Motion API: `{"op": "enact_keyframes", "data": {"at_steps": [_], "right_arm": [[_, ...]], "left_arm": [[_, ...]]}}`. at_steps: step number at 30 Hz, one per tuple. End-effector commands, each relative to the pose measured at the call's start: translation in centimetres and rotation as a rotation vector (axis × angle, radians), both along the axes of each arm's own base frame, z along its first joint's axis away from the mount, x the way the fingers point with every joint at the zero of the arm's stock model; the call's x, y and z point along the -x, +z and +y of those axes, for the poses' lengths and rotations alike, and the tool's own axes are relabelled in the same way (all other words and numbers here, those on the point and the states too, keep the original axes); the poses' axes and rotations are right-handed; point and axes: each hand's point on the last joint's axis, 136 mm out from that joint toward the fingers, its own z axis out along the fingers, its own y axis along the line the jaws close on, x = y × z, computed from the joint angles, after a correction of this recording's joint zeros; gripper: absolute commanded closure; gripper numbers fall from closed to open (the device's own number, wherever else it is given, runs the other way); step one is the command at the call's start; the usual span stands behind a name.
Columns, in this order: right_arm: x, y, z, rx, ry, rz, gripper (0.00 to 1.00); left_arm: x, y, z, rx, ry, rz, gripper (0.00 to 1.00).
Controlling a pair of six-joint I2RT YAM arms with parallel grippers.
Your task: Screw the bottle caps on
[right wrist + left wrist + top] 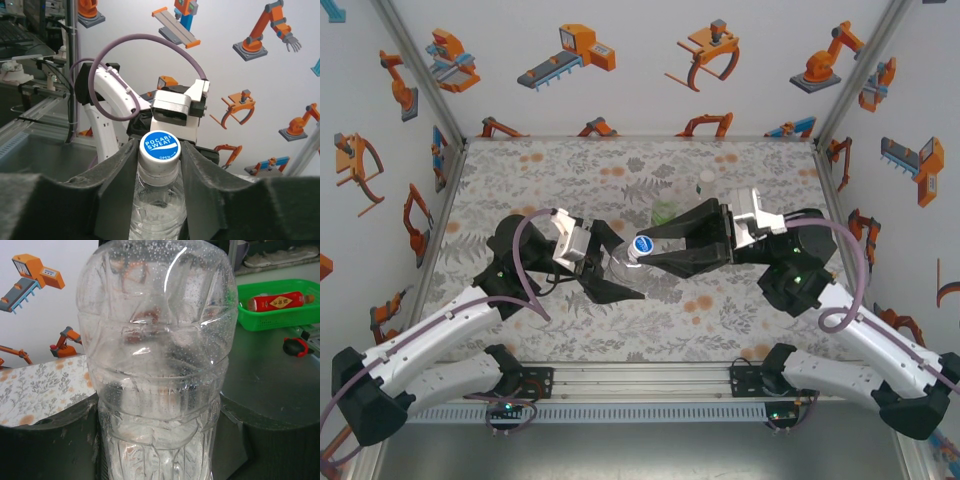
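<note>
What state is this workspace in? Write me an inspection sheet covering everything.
Surface: flower-patterned cloth, lying flat.
Job's things: clear bottle held upright between the arms, blue-topped cap on its neck. A green bottle and what looks like a second clear bottle sit on the cloth behind; their caps are too small to judge.
Clutter: nothing seen.
Claws: left claw shut on the clear bottle's body; right claw closed around the cap.
Cables: a purple cable loops off each arm, away from the bottles.
Surroundings: walls with robot pictures; a green basket holding a red bottle, off the table.
</note>
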Motion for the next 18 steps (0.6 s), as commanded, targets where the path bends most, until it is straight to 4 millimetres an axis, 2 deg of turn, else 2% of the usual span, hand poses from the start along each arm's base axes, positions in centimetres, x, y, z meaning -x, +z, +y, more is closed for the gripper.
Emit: {"op": "enact_keyframes", "data": {"at_steps": [1,4,12,14,16,18], "right_arm": [[1.4,2.0,-0.7,-0.046,0.055,-0.035,0.66],[1.3,1.6,-0.5,-0.031,0.060,-0.034,0.72],[0.0,-0.1,-0.1,0.037,-0.048,-0.057,0.76],[-0.2,-0.6,-0.1,0.053,-0.071,-0.067,0.73],[-0.5,-0.8,0.0,0.066,-0.096,-0.066,0.64],[-0.8,-1.1,0.0,0.076,-0.116,-0.066,0.64]], "left_arm": [[0.8,0.5,0.2,0.023,-0.034,-0.025,1.00],[0.4,0.7,0.2,0.031,-0.006,-0.024,1.00],[-1.1,1.1,0.3,0.040,0.120,-0.028,1.00],[-1.8,0.8,0.3,0.033,0.162,-0.023,1.00],[-2.2,0.7,0.4,0.033,0.192,-0.018,1.00],[-2.4,0.7,0.3,0.034,0.203,-0.016,1.00]]}}
